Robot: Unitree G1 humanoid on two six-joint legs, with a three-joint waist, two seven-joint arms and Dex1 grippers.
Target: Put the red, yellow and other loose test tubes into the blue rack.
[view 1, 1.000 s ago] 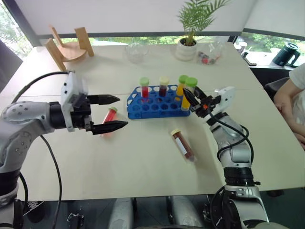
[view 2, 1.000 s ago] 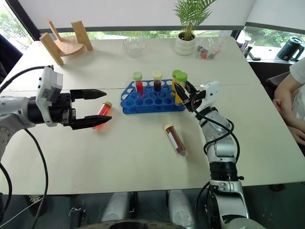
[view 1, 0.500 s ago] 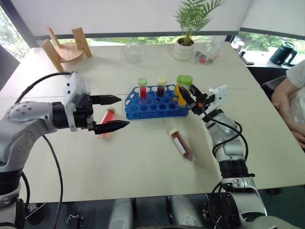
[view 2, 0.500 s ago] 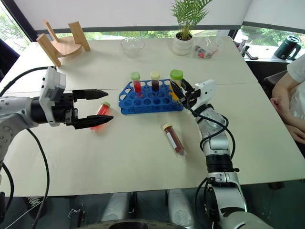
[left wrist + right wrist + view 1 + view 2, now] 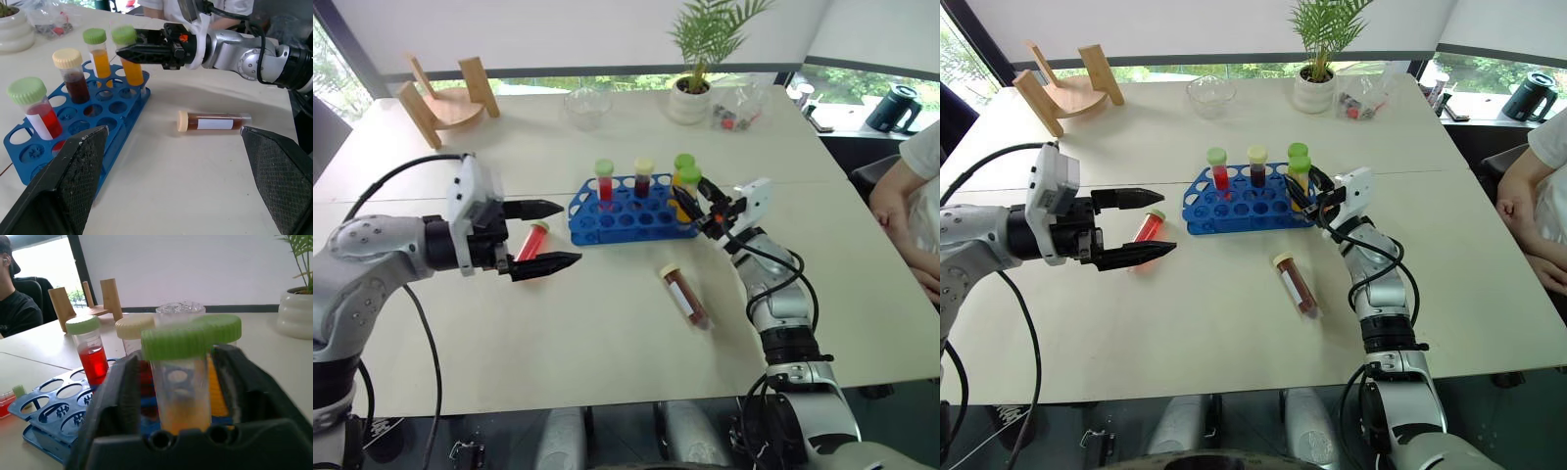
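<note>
1. The blue rack stands mid-worktop. It holds four upright tubes: a red tube with a green cap, a dark tube with a cream cap, and two orange tubes, the rear one and the front one, both green-capped.
2. The right claw is at the rack's right end, its fingers on either side of the front orange tube. In the right wrist view a gap shows between each finger and the tube wall, so the fingers stand apart and are not clamped; the tube sits in its hole.
3. The left claw hovers left of the rack, fingers wide apart, holding nothing.
4. A loose red tube with a green cap lies on the worktop just left of the rack, between the left claw's fingers as seen from above.
5. A loose brown tube with a cream cap lies on the worktop in front of the rack's right end, apart from both claws.
</note>
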